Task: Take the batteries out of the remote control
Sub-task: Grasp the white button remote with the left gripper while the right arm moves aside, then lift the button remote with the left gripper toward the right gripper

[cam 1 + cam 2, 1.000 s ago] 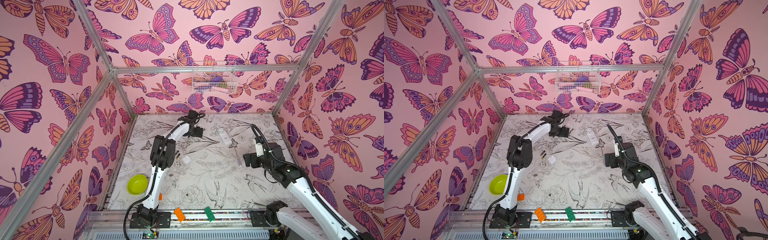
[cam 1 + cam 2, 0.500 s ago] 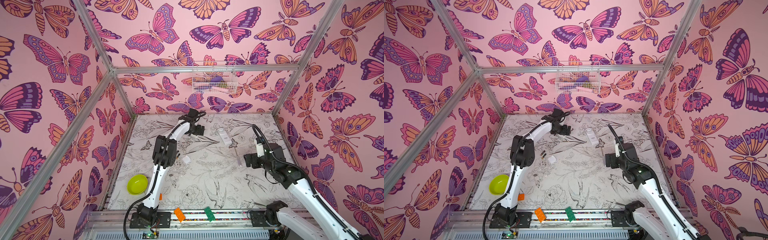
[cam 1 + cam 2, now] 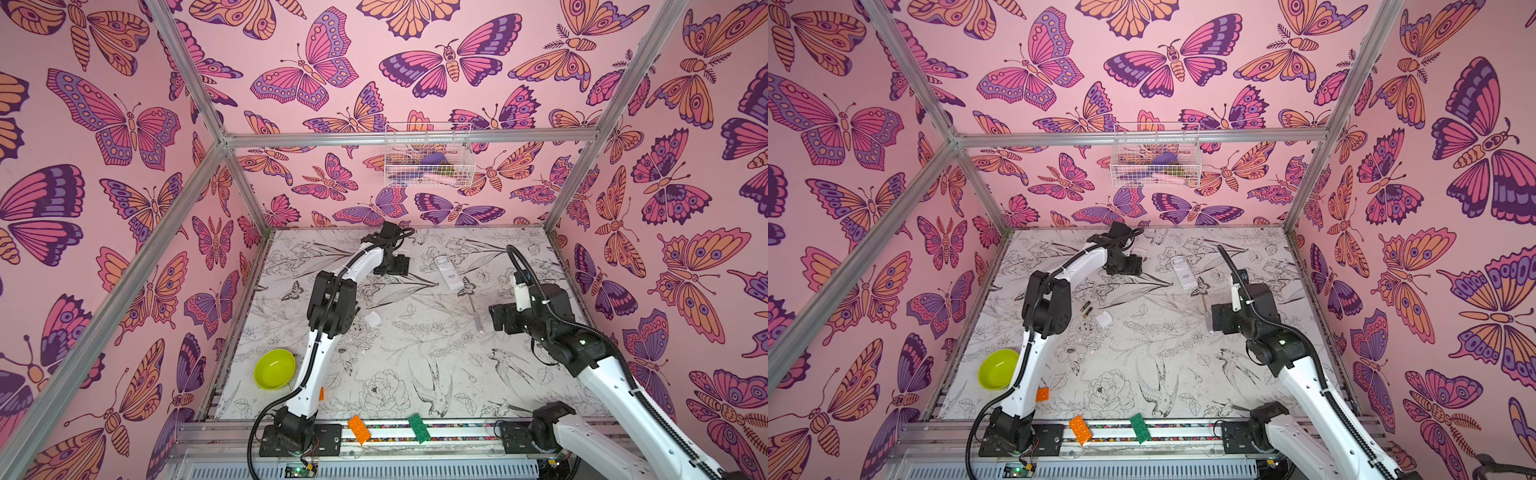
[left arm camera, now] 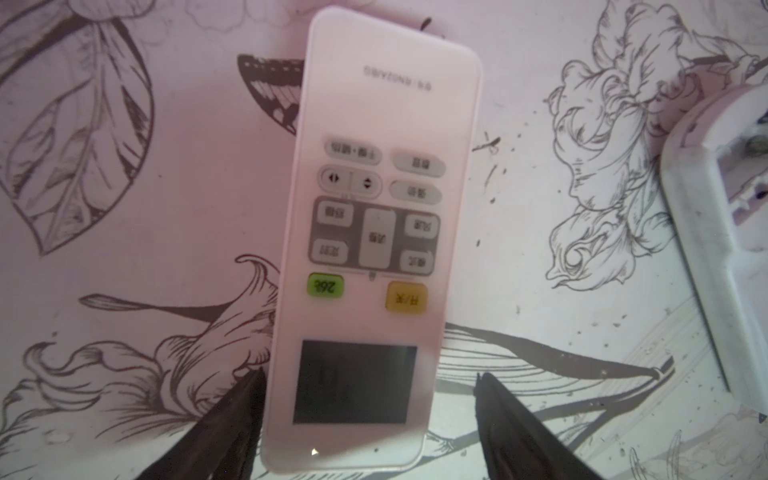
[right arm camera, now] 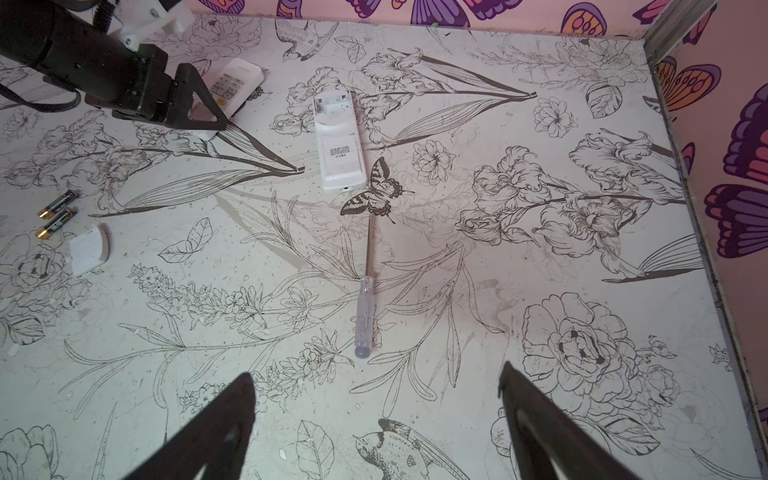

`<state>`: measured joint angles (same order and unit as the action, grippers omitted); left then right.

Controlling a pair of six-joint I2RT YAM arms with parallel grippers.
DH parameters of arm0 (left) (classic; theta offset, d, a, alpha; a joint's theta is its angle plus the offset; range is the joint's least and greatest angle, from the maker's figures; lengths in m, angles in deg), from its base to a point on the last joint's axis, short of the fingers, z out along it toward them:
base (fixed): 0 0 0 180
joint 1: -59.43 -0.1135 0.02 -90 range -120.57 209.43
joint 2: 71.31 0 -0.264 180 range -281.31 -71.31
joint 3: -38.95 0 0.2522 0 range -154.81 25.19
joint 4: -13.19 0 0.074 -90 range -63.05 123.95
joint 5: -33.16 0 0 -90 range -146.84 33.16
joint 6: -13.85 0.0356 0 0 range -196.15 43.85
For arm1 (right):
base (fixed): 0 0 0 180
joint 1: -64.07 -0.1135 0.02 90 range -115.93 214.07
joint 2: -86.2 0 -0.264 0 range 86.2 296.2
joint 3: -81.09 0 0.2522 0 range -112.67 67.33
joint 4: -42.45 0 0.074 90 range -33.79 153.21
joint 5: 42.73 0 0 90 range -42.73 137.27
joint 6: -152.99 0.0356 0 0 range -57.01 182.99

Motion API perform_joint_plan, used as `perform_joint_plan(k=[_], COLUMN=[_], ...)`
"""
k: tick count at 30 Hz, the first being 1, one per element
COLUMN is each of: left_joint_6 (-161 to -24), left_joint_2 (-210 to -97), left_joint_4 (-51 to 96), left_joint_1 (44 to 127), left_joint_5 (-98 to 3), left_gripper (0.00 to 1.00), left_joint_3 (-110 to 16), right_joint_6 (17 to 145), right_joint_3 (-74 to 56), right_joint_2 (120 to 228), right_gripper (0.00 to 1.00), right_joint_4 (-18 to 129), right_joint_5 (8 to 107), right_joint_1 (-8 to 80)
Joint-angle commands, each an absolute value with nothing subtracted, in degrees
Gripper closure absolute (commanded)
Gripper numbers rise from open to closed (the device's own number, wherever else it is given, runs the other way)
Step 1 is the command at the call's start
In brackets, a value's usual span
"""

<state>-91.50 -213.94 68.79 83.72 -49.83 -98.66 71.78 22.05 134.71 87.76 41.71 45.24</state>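
Note:
A white remote control [image 4: 374, 232] lies button side up near the back of the table, its underside hidden. My left gripper [image 4: 370, 374] is open astride its screen end; one finger [image 4: 232, 415] touches its side and the other stands clear. A second white remote [image 5: 338, 141] lies face down with its battery bay uncovered. Two batteries [image 5: 58, 201] [image 5: 56, 224], black with gold ends, lie side by side on the table beside a loose white cover [image 5: 87, 249]. They also show in a top view, batteries [image 3: 1087, 309]. My right gripper [image 5: 374, 374] hangs open and empty above the table.
A clear-handled screwdriver [image 5: 365, 291] lies between the face-down remote and my right gripper. A lime green bowl [image 3: 274, 369] sits at the front left. Orange [image 3: 359, 430] and green [image 3: 419, 428] bricks rest on the front rail. A wire basket [image 3: 428, 156] hangs on the back wall.
My left gripper has shifted slightly over the face-up remote and its jaws have narrowed around it. The right arm has drifted slightly.

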Motion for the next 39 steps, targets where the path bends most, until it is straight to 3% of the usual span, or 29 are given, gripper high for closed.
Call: perform_joint_plan(k=[1, 8, 24, 30, 39], left_joint_6=[-91.84, -89.58, -81.81, -78.98, -74.77], left_joint_2=[-217.00, -217.06, -209.90, -203.52, -190.57], left_joint_4=[71.44, 71.33, 68.41, 66.90, 62.36], left_joint_1=[83.47, 85.51, 87.72, 89.36, 92.70], left_joint_5=[-51.75, -54.34, -58.79, -54.18, -44.86], left_gripper=[0.20, 0.25, 0.52, 0.65, 0.64], left_joint_3=[-96.01, -95.02, -87.38, -83.37, -71.14], right_joint_6=[71.59, 71.85, 70.67, 66.29, 50.94], right_joint_3=[19.87, 20.64, 24.26, 25.88, 28.21], right_joint_2=[133.03, 130.90, 127.18, 125.86, 123.57], right_gripper=[0.08, 0.08, 0.10, 0.10, 0.10], right_joint_4=[90.39, 91.11, 85.54, 82.05, 76.41], right_joint_5=[40.36, 39.48, 42.48, 43.65, 49.00], right_joint_1=[45.57, 45.58, 45.60, 45.54, 45.59])
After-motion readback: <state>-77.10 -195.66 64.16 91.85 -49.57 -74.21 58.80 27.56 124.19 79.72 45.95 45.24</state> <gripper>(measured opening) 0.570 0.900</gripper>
